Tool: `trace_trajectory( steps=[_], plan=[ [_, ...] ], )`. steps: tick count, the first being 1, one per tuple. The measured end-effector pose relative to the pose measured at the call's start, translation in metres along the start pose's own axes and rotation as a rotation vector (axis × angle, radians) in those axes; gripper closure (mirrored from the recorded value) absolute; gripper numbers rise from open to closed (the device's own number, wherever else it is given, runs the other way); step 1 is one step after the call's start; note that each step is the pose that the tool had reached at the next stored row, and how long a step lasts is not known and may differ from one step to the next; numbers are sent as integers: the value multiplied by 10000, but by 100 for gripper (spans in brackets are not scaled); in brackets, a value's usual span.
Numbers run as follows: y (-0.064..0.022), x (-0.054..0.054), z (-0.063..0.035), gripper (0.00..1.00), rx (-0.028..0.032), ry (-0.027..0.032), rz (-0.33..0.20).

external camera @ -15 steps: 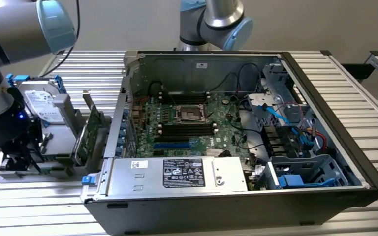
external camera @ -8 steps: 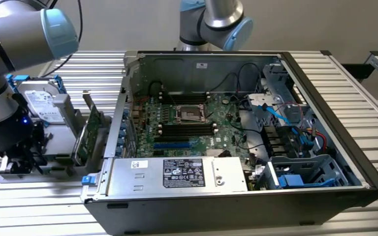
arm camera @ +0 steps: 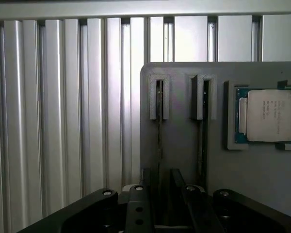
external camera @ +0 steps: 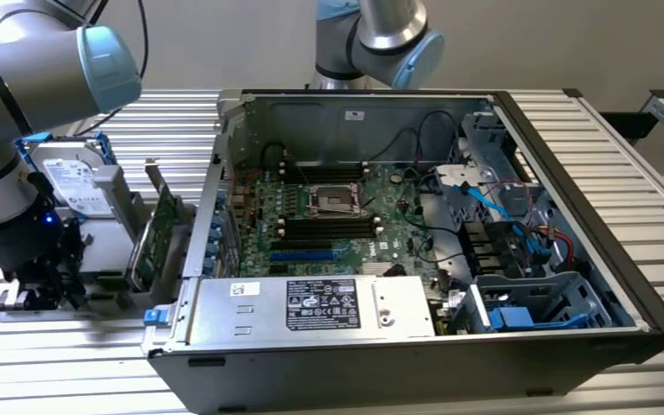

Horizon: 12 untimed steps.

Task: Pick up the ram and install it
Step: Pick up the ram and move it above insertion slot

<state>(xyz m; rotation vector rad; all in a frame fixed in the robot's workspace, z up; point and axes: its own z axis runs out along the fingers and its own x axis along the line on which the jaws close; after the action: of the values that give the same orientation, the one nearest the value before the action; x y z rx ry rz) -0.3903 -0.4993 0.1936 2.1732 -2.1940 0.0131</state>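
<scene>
Between the tips of the spread claw (arm camera: 161,174) stands the ram (arm camera: 159,121).

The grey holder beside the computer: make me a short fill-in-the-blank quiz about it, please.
1. The grey holder has ____ narrow slots beside the processor.
2. The gripper is lined up with the ram stick in the slot ____ from the processor.
3. In the exterior view, the holder stands outside the computer case, on that view's ____ side.
Missing words: two; farther; left.
</scene>
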Motion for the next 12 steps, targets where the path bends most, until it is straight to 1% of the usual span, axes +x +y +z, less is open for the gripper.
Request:
trace_trajectory(
  steps=[12],
  plan=[
    [23, -1, 3, 70, 1, -3, 6]
  ],
)
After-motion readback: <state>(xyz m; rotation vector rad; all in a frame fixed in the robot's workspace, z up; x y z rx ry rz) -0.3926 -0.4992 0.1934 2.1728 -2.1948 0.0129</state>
